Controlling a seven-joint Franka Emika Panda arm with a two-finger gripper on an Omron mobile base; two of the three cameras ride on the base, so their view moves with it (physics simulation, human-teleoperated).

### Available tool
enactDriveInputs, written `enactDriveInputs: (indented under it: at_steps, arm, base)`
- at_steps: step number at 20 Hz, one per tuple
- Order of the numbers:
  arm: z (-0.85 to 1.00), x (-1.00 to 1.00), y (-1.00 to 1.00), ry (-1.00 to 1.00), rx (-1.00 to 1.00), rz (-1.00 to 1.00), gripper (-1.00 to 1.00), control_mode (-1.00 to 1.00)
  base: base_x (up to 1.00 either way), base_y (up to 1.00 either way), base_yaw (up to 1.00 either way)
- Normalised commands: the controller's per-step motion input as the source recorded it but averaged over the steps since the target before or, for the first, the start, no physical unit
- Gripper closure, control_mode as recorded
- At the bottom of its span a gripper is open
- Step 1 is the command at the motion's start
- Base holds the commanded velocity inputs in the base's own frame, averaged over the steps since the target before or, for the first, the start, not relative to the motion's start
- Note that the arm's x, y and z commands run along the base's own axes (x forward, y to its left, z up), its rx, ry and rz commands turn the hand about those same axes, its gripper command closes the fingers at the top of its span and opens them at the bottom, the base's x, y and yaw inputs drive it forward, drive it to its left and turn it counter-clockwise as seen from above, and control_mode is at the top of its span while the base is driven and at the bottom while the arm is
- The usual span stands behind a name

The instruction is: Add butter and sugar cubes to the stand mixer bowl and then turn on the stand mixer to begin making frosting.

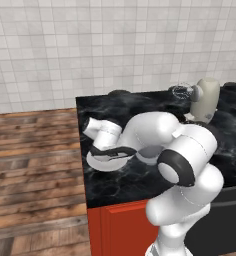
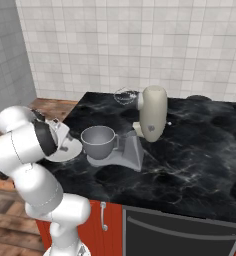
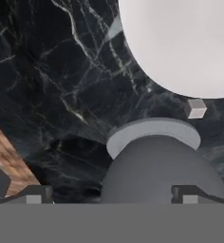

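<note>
Well, the surface I am working over is a black marble-look counter veined with white, and the stand mixer stands on it near the middle. Behind the mixer a wall of pale square tiles runs the whole width. Below the counter's front edge, under the mixer, are red cabinet fronts with a small silver handle, and beside them a dark appliance panel. Past the counter end farthest from the mixer lies a floor of brown wood planks.

The mixer's cream-beige head is tilted back, its wire whisk lifted toward the tiled wall. The stand mixer bowl sits on the mixer's flat grey base, upright, in front of the neck. A flat white plate lies on the counter just beside the bowl, on the side away from the mixer's neck. One of the sugar cubes rests on the marble just off the plate's rim, between the plate and the mixer's bowl, touching neither as far as I can tell.

My gripper hangs low over the plate's side of the mixer. Its fingertips are spread wide and nothing is grasped between them
</note>
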Motion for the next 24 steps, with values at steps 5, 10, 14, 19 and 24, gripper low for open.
enactDriveInputs:
  at_steps: [5, 10, 14, 19, 24]
  arm:
    - [-0.24, 0.35, 0.00, 0.04, 0.00, 0.00, -1.00, -1.00]
    - [-0.20, 0.29, -0.01, 0.00, 0.00, 0.00, -1.00, -1.00]
    - [-0.25, 0.17, 0.00, 0.00, -0.01, 0.00, -1.00, -1.00]
    - [-0.23, 0.12, -0.02, 0.00, -0.01, 0.00, -1.00, -1.00]
    - [-0.21, 0.12, -0.10, 0.00, -0.01, 0.00, -1.00, -1.00]
  base:
    - [0.00, 0.00, 0.00]
    - [0.00, 0.00, 0.00]
    - [0.00, 0.00, 0.00]
    - [0.00, 0.00, 0.00]
    - [0.00, 0.00, 0.00]
